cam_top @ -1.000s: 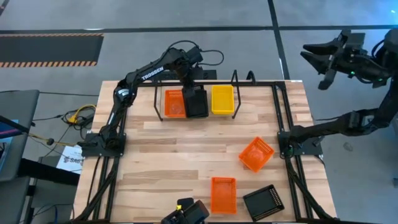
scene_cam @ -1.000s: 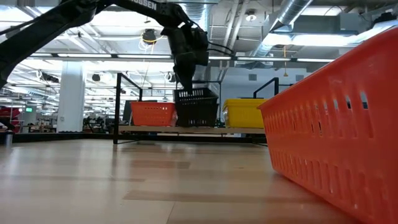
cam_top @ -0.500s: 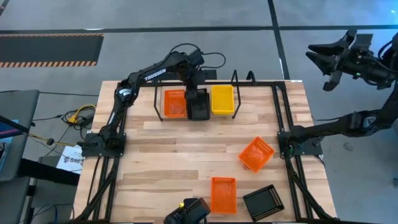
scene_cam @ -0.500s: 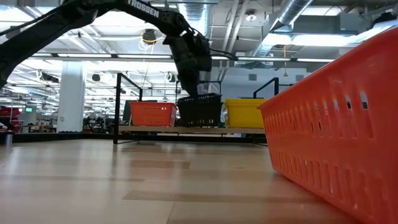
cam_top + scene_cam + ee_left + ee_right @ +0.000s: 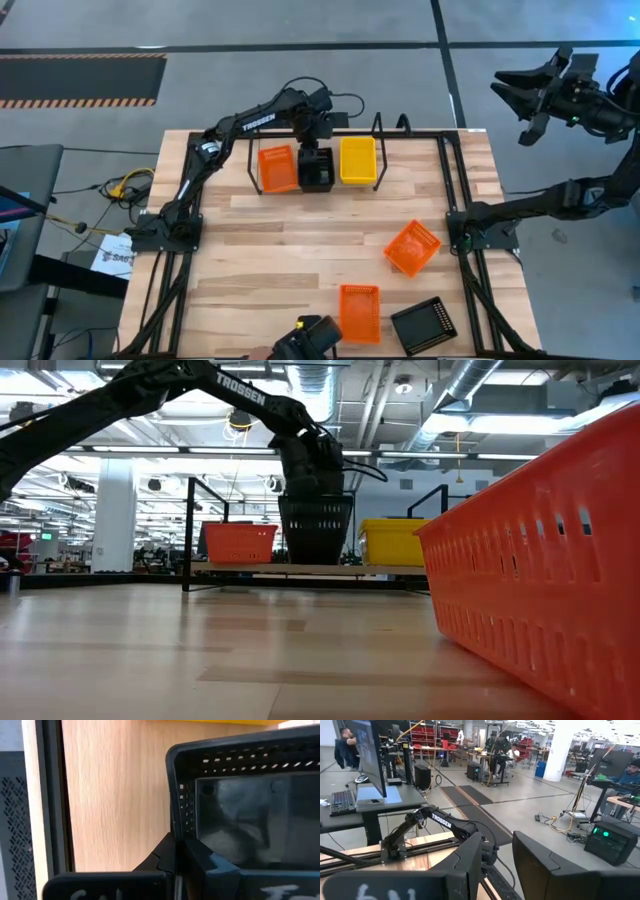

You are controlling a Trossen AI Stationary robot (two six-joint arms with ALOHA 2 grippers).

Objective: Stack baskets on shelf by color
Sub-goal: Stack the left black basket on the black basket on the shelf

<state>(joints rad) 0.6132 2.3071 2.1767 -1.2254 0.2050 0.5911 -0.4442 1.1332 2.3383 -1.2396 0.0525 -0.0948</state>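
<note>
- Black basket (image 5: 317, 169) sits in the middle slot of the shelf (image 5: 250, 162), between the red-orange basket (image 5: 277, 168) and the yellow basket (image 5: 357, 160). Half a second ago it hung tilted, stretched further toward the table's middle; now it looks shorter from above and taller in the low view (image 5: 316, 530), so it has been lowered toward the shelf.
- Left gripper (image 5: 176, 851) remains clamped on the far wall of this basket, one finger inside and one outside.
- Judgement: placement nearly finished; the basket is down at the rack, and release looks due.
- Red-orange basket on the shelf now sits askew compared with a second ago, apparently nudged by the move.
- Still loose on the table: two red-orange baskets (image 5: 412, 247) (image 5: 359, 312) and a second black one (image 5: 424, 324), well apart from the shelf.
- Neighbours crowd the middle slot on both sides; the upright end loops stand nearby.
- Right gripper (image 5: 528, 92) waits off the table, fingers apart, holding nothing.
</note>
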